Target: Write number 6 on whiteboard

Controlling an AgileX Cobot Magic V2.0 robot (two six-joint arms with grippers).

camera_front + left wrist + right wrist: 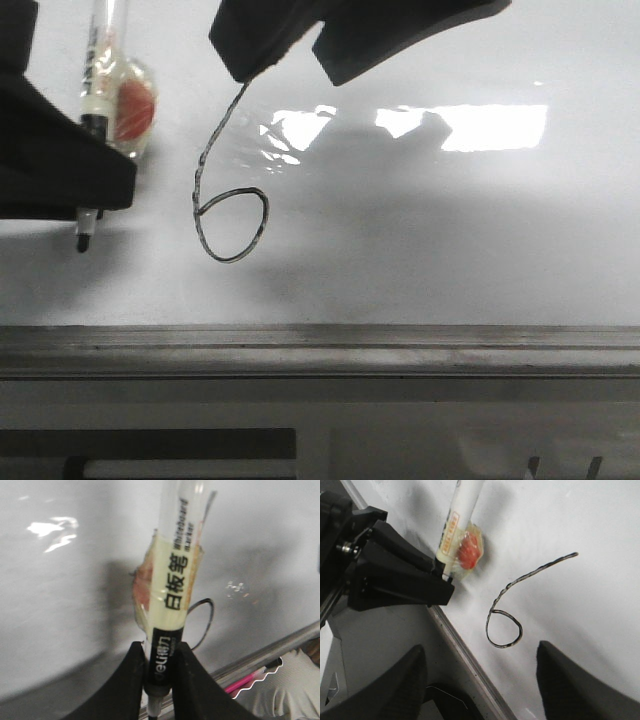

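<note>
The whiteboard (450, 230) is glossy white with glare patches. A black hand-drawn number 6 (228, 205) stands on it, a slanted stem ending in an oval loop. My left gripper (95, 195) is shut on a whiteboard marker (100, 90), tip down, left of the 6 and apart from it. In the left wrist view the fingers (125, 685) clamp the marker's black end (162, 655), with part of the 6's loop (209, 622) behind. My right gripper (290, 72) is open and empty above the stem's top. In the right wrist view (480, 680) it hovers near the 6 (505, 630).
A grey metal frame strip (320, 345) edges the board's near side and also shows in the right wrist view (465, 655). A pink pen-like object (245, 680) and white cloth (290, 690) lie beyond the frame in the left wrist view.
</note>
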